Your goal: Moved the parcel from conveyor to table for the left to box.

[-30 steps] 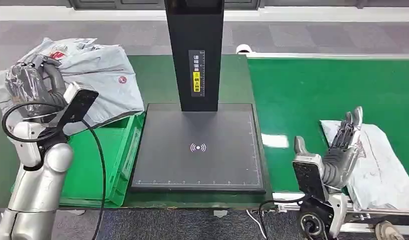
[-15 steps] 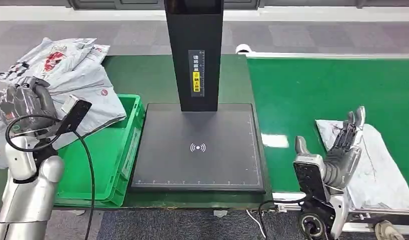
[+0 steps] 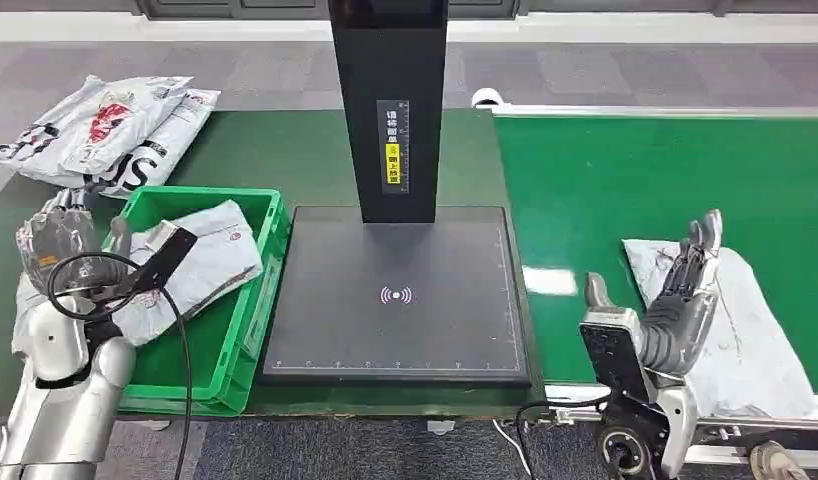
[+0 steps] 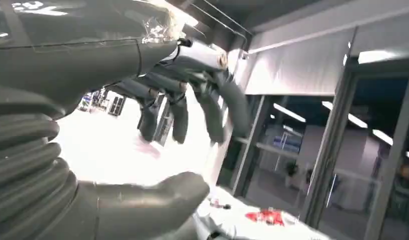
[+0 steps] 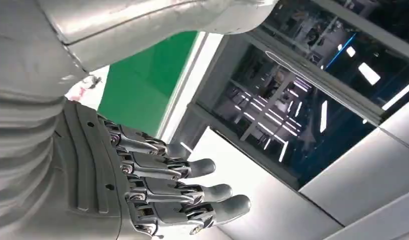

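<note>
A grey parcel (image 3: 207, 266) lies crumpled in the green box (image 3: 274, 262) at the left, with one end hanging over the box's left rim. Just above that end is my left hand (image 3: 63, 240). In the left wrist view my left hand (image 4: 185, 107) has its fingers and thumb apart, the white parcel lying beyond them and nothing pinched. My right hand (image 3: 683, 298) stands upright with its fingers stretched out, against the near left edge of a second grey parcel (image 3: 755, 335) on the green conveyor (image 3: 665, 170). In the right wrist view my right hand (image 5: 160, 185) is flat and holds nothing.
A black scanner platform (image 3: 395, 330) with a tall black column (image 3: 388, 100) stands between the box and the conveyor. Several printed parcels (image 3: 105, 125) are piled at the back left on the green table (image 3: 285, 150).
My left hand came down and toward me with the grey parcel, which now lies in the green box, out of the hand's grip. The conveyor parcel slid slightly left; my right hand barely moved.
</note>
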You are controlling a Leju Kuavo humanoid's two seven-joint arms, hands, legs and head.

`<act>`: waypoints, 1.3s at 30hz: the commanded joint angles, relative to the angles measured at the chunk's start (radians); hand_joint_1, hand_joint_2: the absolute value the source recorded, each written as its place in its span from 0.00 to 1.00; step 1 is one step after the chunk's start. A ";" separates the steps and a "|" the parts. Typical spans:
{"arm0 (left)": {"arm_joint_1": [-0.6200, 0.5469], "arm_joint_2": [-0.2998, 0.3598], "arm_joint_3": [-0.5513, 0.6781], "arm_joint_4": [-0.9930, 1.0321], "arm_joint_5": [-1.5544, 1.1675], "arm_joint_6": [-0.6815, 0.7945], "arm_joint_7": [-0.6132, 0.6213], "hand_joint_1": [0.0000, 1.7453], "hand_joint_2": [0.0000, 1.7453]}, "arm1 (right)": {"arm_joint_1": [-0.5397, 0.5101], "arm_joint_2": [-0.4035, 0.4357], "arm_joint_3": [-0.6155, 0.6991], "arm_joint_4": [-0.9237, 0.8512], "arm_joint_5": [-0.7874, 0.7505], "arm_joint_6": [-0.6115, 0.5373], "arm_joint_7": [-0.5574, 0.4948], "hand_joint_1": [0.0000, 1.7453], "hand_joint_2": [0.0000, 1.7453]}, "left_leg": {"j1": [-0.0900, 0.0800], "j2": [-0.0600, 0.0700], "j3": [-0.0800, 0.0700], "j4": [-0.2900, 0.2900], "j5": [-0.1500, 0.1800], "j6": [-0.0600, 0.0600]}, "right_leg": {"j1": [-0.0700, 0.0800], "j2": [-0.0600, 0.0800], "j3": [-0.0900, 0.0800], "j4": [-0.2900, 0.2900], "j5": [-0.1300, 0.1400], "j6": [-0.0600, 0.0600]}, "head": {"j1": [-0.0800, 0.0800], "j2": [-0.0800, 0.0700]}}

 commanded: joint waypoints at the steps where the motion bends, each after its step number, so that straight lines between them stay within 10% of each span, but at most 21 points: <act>1: -0.061 -0.070 -0.006 0.135 0.007 -0.066 0.008 0.00 1.00 | -0.063 0.008 -0.034 0.052 0.004 0.007 0.013 0.00 1.00 | 0.000 -0.001 0.003 -0.002 0.001 0.000 | 0.000 -0.002 0.003 -0.002 0.001 0.000 | 0.000 0.000; 8: -0.088 -0.095 -0.037 0.175 0.058 -0.120 -0.008 0.00 1.00 | -0.076 0.006 -0.028 0.064 0.002 0.012 0.019 0.00 1.00 | 0.000 -0.002 0.004 -0.002 0.001 0.000 | 0.001 -0.004 0.004 -0.003 0.000 0.000 | 0.000 0.000; 16: 0.016 -0.239 -0.273 -0.080 0.871 -0.205 -0.321 0.00 1.00 | -0.099 0.002 -0.067 0.214 0.084 -0.021 0.069 0.00 1.00 | 0.001 -0.005 0.003 -0.002 0.001 0.002 | 0.001 -0.006 0.006 -0.004 0.000 0.001 | 0.000 0.000; 39: 0.009 -0.341 -0.466 -0.075 1.088 -0.234 -0.381 0.00 1.00 | -0.069 0.055 -0.324 0.396 0.293 -0.058 0.195 0.00 1.00 | -0.001 -0.003 0.003 -0.001 -0.001 0.001 | 0.000 -0.004 0.005 -0.004 0.000 0.000 | 0.000 0.000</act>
